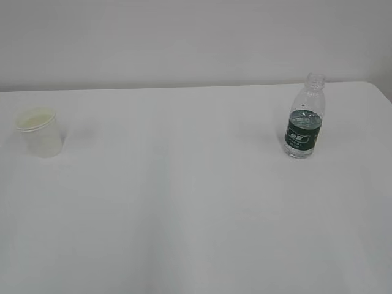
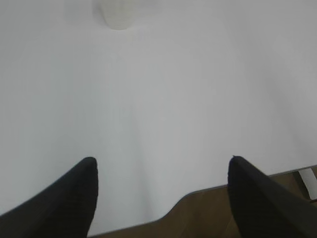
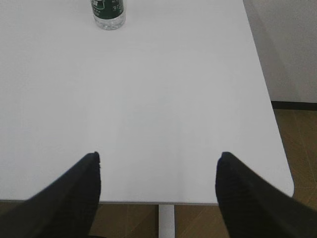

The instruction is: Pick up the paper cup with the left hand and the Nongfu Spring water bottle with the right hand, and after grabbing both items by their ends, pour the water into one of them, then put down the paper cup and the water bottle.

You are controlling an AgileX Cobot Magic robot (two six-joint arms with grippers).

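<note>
White table (image 1: 196, 214), one paper cup (image 1: 40, 131), one water bottle (image 1: 304, 117), well apart

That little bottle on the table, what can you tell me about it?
The bottle is small, clear, ribbed plastic, with a dark green label band carrying white marks around its middle. Its narrow neck has no cap. It stands upright on the white table, towards the far right, well apart from the cup on the left. Nothing touches it but the table; no gripper is near. The right wrist view shows only its lower part, at the top edge. How much water it holds is hard to tell.
</note>
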